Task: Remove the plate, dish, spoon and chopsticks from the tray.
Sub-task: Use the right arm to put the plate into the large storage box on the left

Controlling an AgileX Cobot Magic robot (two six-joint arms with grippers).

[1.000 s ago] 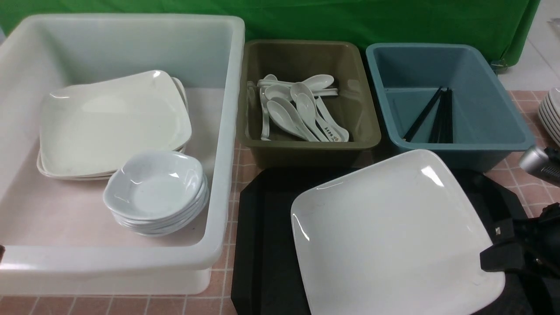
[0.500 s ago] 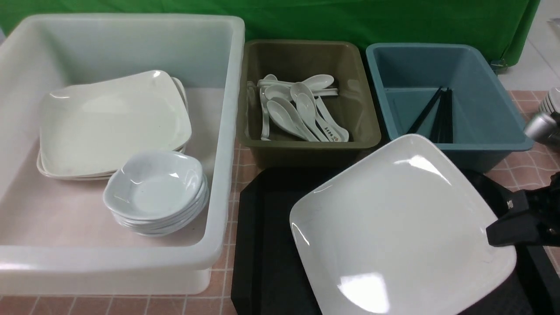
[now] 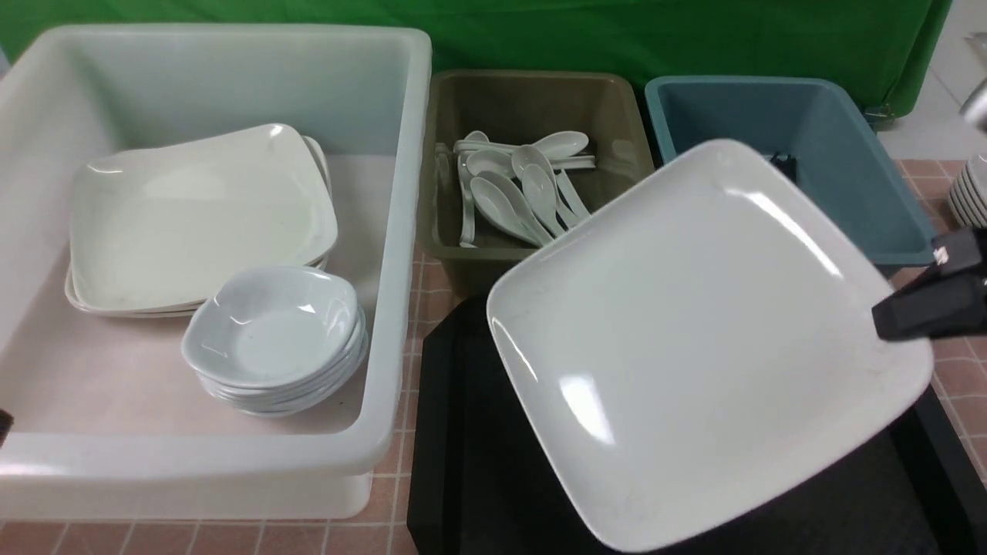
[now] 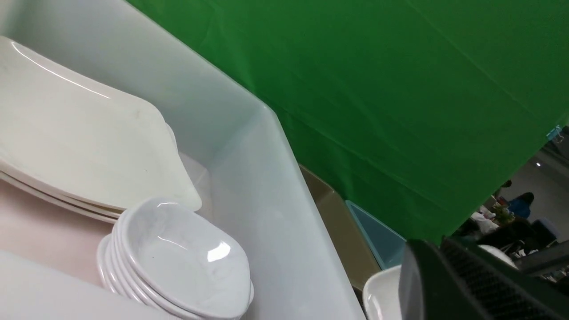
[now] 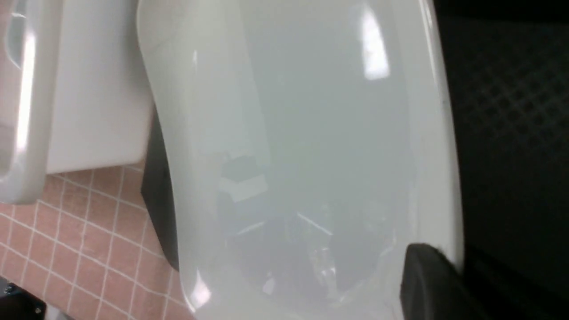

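Right claw clamps the plate at its right corner, jaws pinched nearly together on the rim, one black finger lying over the top edge. Right arm comes in from the plate's right side, wrist angled steeply down, plate lifted and tilted. Left claw sits off to the plate's left, not touching it; only one ribbed black finger shows, jaw gap hidden.

The plate tilts above the tray at the front, a large tub to the left holds stacked plates behind stacked dishes, and behind the tray the middle tub holds spoons, the right tub chopsticks.
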